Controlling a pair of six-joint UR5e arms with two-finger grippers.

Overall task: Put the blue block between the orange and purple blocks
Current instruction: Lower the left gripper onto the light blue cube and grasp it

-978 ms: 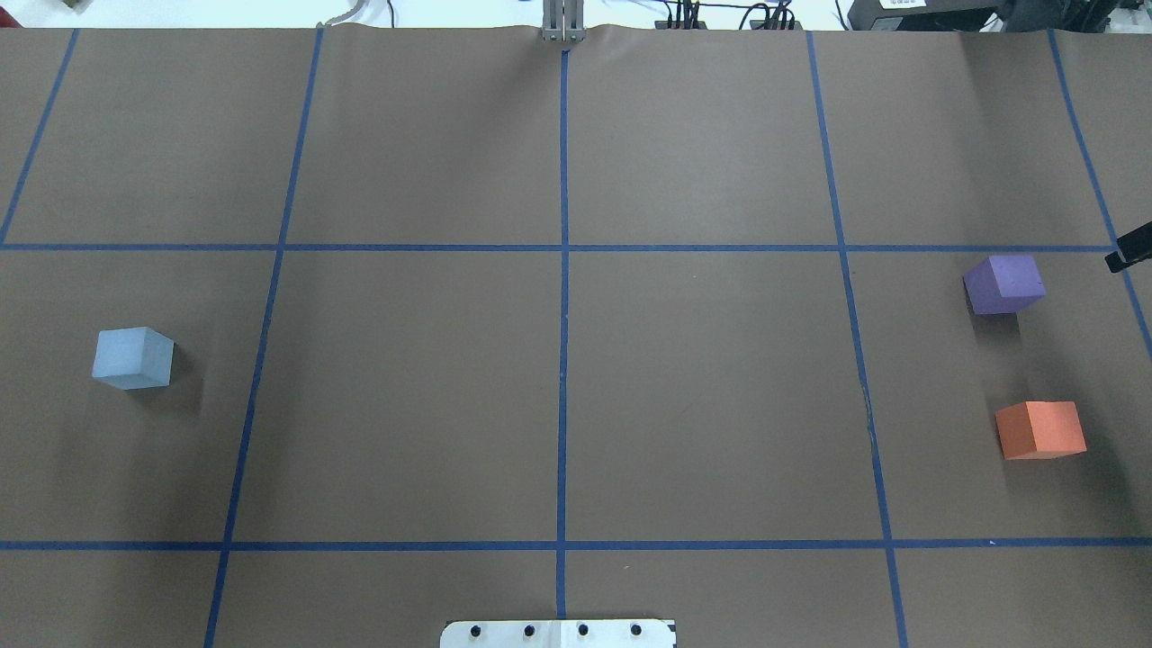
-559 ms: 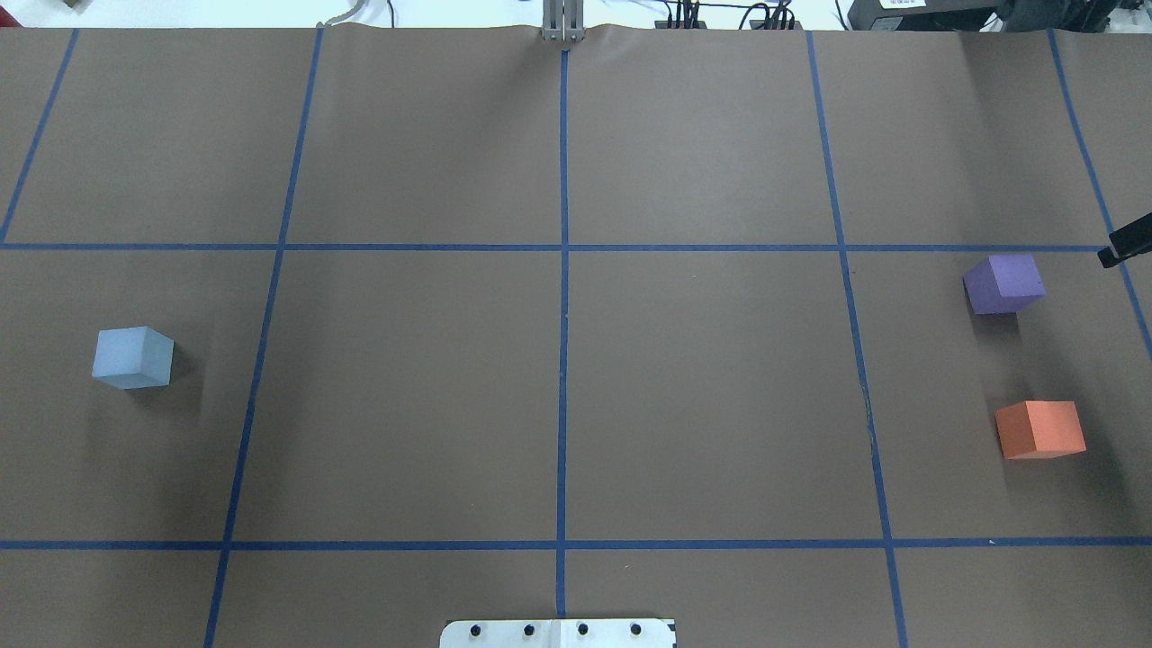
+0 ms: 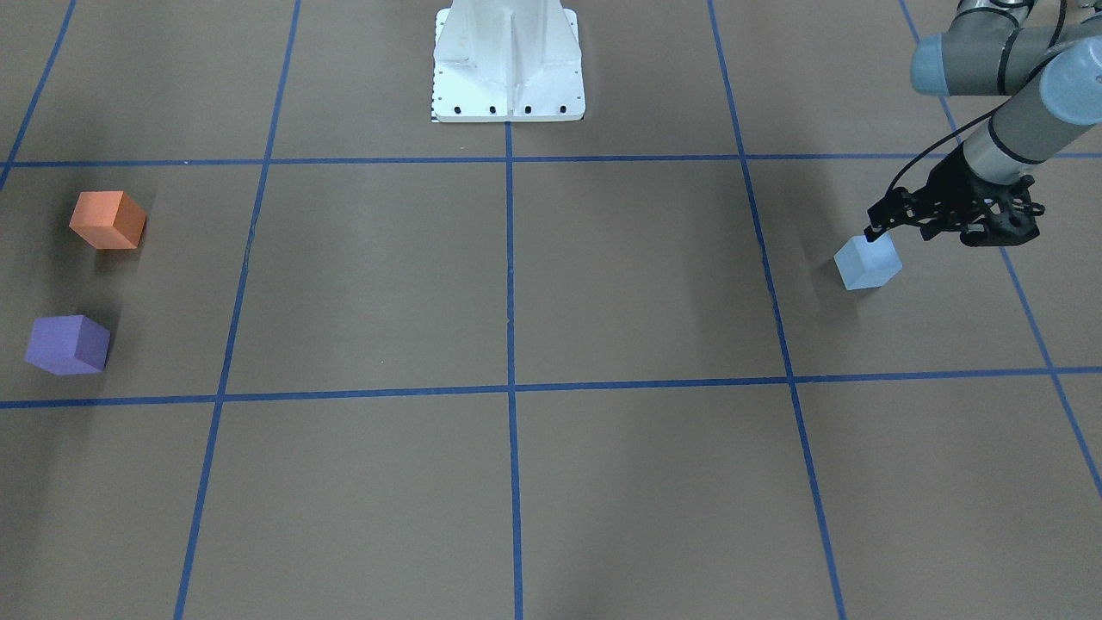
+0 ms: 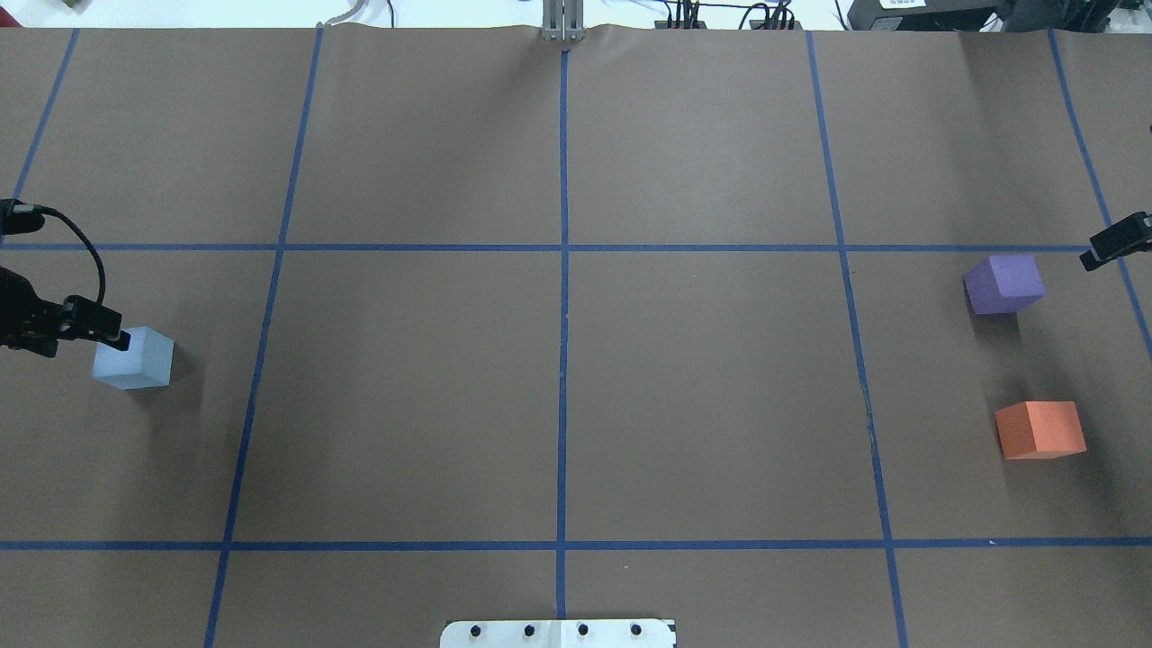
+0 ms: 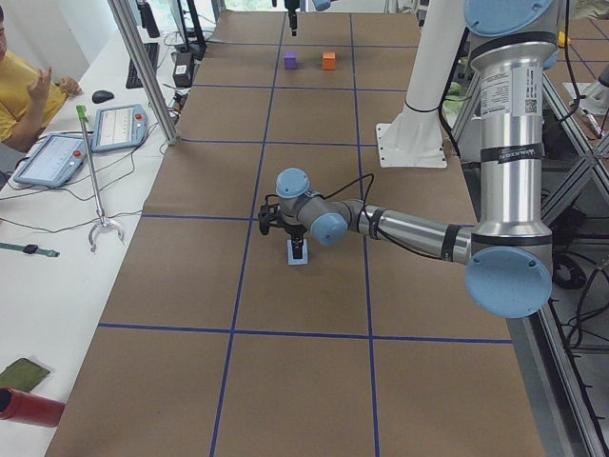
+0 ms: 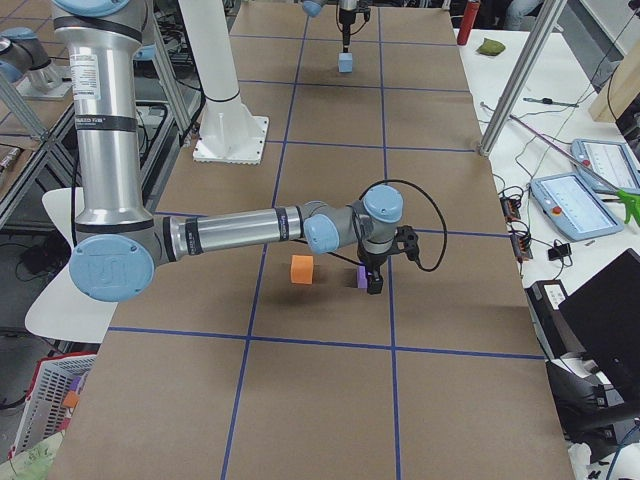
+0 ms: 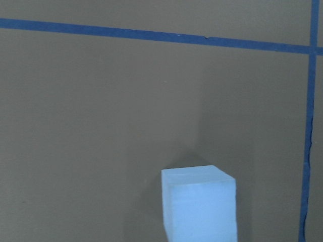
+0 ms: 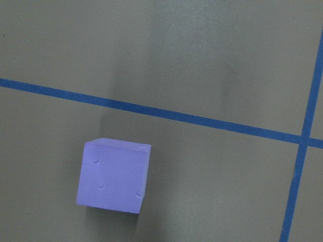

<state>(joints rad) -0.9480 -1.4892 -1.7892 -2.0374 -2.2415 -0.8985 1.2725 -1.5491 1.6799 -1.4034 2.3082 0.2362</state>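
The light blue block [image 4: 135, 360] sits at the table's left side; it also shows in the front view [image 3: 868, 263] and low in the left wrist view [image 7: 199, 204]. My left gripper [image 4: 115, 338] hangs just over the block's top left corner, fingers apart and holding nothing; it also shows in the front view [image 3: 874, 231]. The purple block [image 4: 1004, 283] and the orange block [image 4: 1040, 430] stand at the right with a gap between them. My right gripper [image 4: 1089, 261] hovers just right of the purple block [image 8: 113, 175], open and empty.
Blue tape lines [image 4: 562, 315] divide the brown table cover into squares. The robot's white base plate [image 4: 558, 634] is at the near edge. Cables and equipment [image 4: 720, 13] lie beyond the far edge.
My left gripper has come into the overhead view from the left edge and now stands over the blue block. My right gripper's tip has crept left toward the purple block. The blocks have not moved.
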